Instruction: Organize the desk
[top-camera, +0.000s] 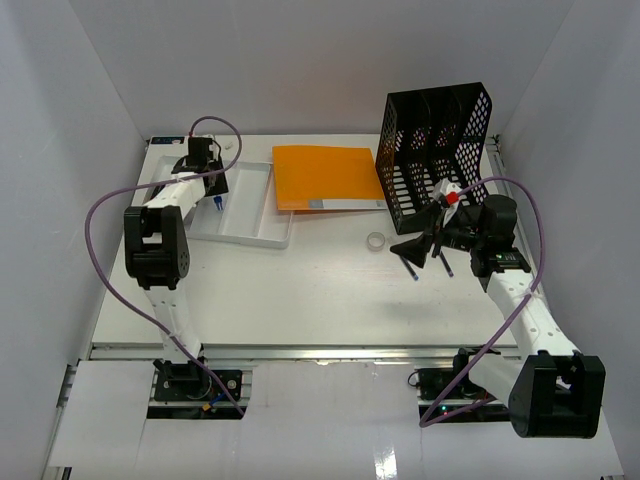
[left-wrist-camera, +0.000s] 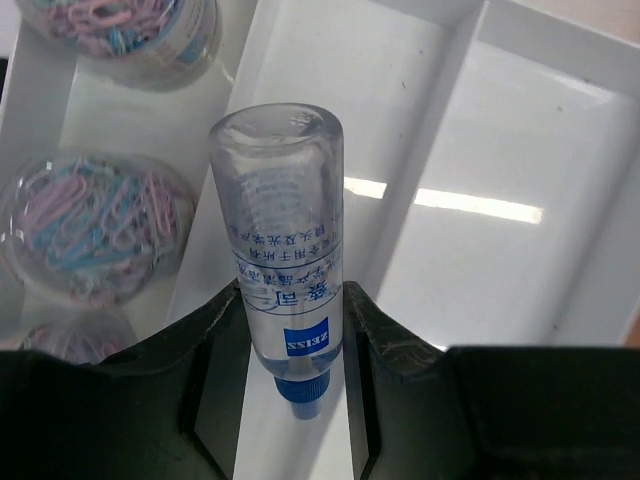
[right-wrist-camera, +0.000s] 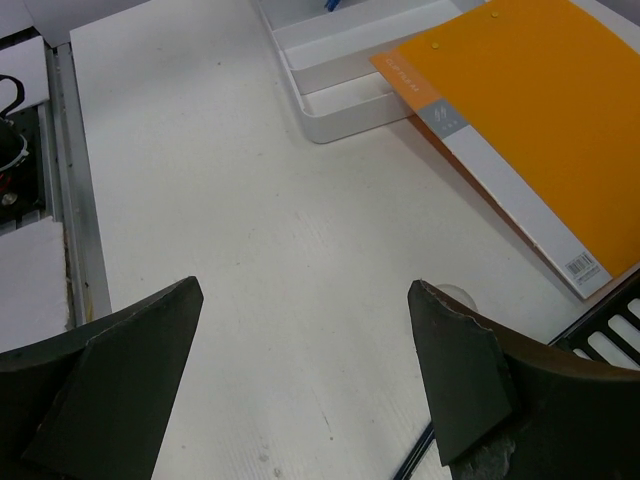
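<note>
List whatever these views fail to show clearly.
- Top view: the bottle is nearly all hidden under the left gripper; only a blue bit shows.
- Left wrist view: the bottle's small print is too fine to read; the lowest paper clip jar is cut off by a finger.
- Right wrist view: the tape roll sits mostly behind a finger.
</note>
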